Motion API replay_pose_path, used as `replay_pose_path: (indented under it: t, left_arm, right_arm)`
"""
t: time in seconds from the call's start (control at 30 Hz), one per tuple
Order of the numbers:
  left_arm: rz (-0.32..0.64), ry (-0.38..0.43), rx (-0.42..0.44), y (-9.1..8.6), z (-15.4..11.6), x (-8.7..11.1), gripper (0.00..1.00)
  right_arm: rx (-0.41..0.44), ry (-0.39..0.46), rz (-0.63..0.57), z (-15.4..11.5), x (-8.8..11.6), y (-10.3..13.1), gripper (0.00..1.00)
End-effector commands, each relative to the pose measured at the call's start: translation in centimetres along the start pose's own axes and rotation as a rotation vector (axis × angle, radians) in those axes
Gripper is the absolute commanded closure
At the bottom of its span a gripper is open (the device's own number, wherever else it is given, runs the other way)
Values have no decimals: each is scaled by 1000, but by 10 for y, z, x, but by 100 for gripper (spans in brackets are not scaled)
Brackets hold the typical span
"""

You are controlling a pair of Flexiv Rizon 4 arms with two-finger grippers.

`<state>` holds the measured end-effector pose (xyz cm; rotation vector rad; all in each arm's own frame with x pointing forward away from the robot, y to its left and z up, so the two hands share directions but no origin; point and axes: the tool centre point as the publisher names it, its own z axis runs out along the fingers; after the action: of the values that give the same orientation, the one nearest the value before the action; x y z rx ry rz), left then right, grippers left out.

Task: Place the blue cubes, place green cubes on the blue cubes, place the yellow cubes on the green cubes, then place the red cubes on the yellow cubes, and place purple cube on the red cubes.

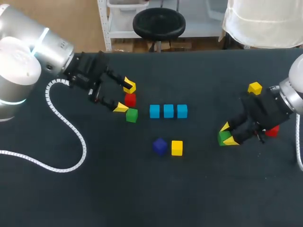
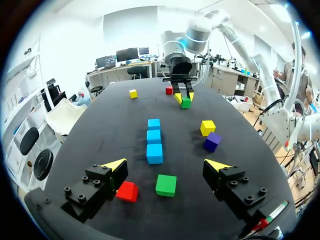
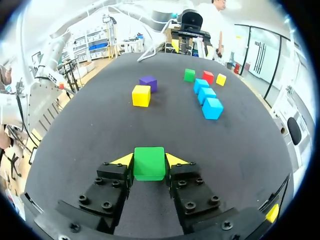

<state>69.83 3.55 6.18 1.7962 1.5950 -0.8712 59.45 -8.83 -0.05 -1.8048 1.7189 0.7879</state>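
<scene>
Blue sets the base. In the head view, three blue cubes point(image 1: 168, 111) sit in a tight row mid-counter point(image 1: 94, 198), ready for the green layer. Your right end effector point(image 1: 228, 134) is clamped on a green cube point(image 1: 222, 137) low over the counter, well apart from the row, and that grip looks like the start of the carry. A yellow cube point(image 1: 254, 88) and a red cube point(image 1: 272, 132), half hidden by the arm, lie near it. Your left end effector point(image 1: 125, 97) hangs spread wide by a second red cube point(image 1: 130, 100) and a second green cube point(image 1: 131, 115). A purple cube point(image 1: 160, 146) and a middle yellow cube point(image 1: 177, 147) wait in front of the row.

From the left wrist, the released fingers frame the second green cube point(image 2: 166, 185), and the second red cube point(image 2: 127, 191) sits just beside one finger. That placing suggests green is your left arm's likely pick.

From the right wrist, both fingers press the green cube point(image 3: 149, 165) from two sides, with the blue cubes point(image 3: 206, 94) ahead.
</scene>
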Motion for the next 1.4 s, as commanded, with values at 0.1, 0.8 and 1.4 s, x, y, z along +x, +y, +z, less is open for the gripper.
replay_pose_path:
  t: [0.1, 0.8, 1.4]
  left_arm:
    - [1, 0, 4, 2, 0, 0, 0]
    - [1, 0, 4, 2, 0, 0, 0]
    - [1, 0, 4, 2, 0, 0, 0]
  right_arm:
    - [-47, 27, 36, 1, -16, -14, 100]
    - [-47, 20, 39, 8, -70, -52, 100]
    - [-58, 7, 9, 13, -82, -59, 100]
